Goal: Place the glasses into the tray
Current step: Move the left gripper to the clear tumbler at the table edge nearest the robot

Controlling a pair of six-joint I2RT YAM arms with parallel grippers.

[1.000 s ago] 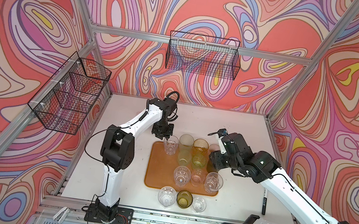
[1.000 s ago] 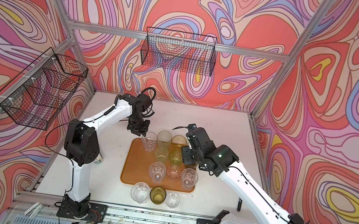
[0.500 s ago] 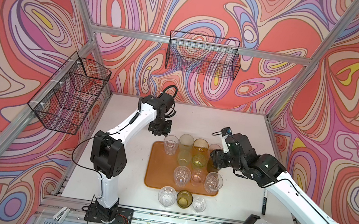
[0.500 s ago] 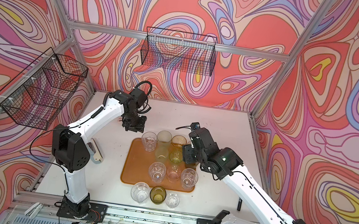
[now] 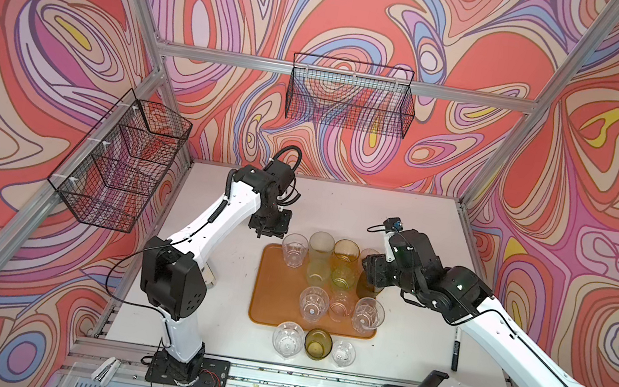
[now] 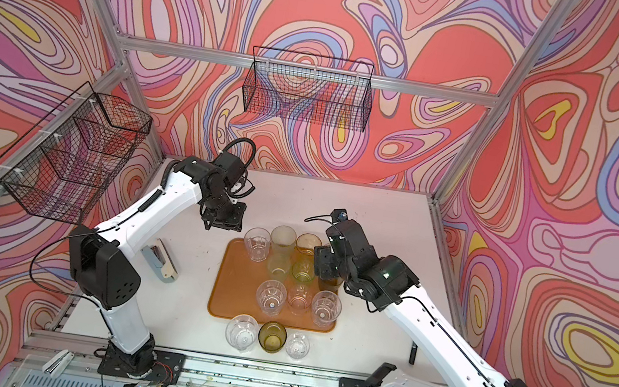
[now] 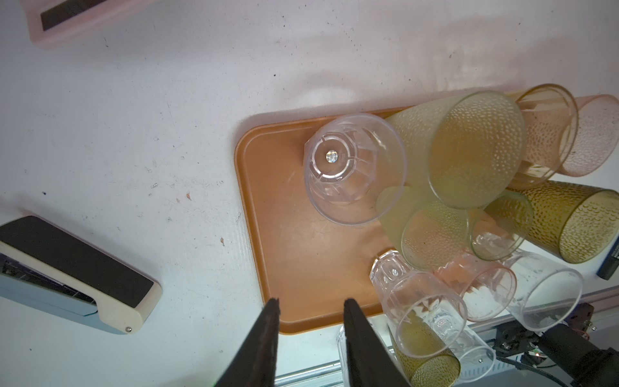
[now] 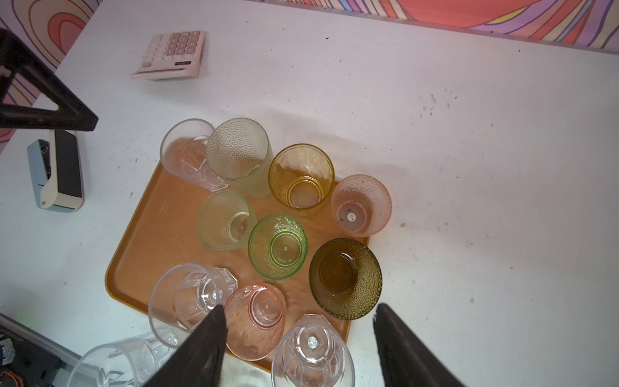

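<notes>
Your left gripper (image 7: pixel 310 303) hovers empty, narrowly parted, off the tray's (image 5: pixel 277 282) far-left corner. Your right gripper (image 8: pixel 298 313), spread wide and empty, hangs above the tray's right side. The glasses (image 5: pixel 313 302) stand upright; the tray's long axis runs left-right.

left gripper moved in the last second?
Yes. The left gripper has pulled back from the clear glass at the tray's far-left corner, upward and to the left, jaws parted and empty.

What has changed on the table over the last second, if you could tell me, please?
The left gripper has lifted back from the clear glass at the tray's far left corner, holding nothing. The right gripper still hovers near the dark olive glass, jaws open and empty. The glasses on the tray and the three in front of it have not moved.
</notes>
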